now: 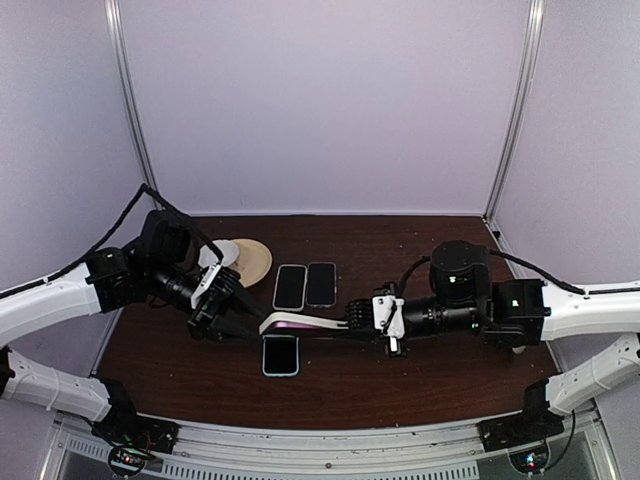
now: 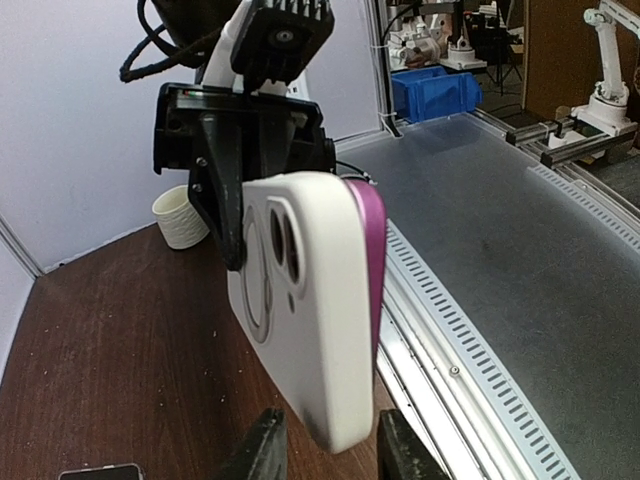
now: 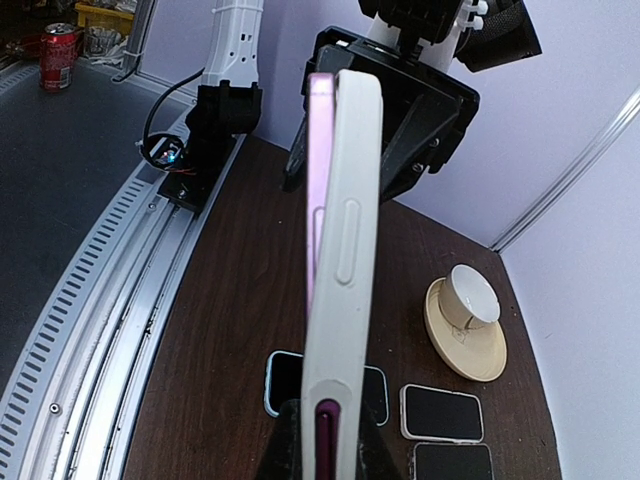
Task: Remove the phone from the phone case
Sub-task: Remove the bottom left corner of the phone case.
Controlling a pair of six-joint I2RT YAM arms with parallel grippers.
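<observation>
Case (image 1: 300, 324), white, with the pink phone (image 2: 372, 250) partly out of it, hangs level above the tabletop (image 1: 420, 370), about midway between its left and right edges and nearer the near edge, bridging the two arms. The right gripper (image 1: 352, 318) is clamped tight on the case's right end. The left gripper (image 1: 240, 318) stands at the left end.

Top view: shows the layout. A blue-edged phone (image 1: 281, 355) lies under the case toward the near edge. Two dark phones (image 1: 289, 286) (image 1: 321, 284) lie side by side just behind it. A tan disc (image 1: 255, 262) sits toward the far left corner.

Left wrist view: shows the case's back with its camera cutout. The pink edge shows along one side. The left fingers (image 2: 262, 445) flank the lower end. They are not pressing it.

Right wrist view: shows the case edge-on with its side button. The phone appears as a thin pink strip. A white cup (image 3: 470, 297) rests on the disc.
</observation>
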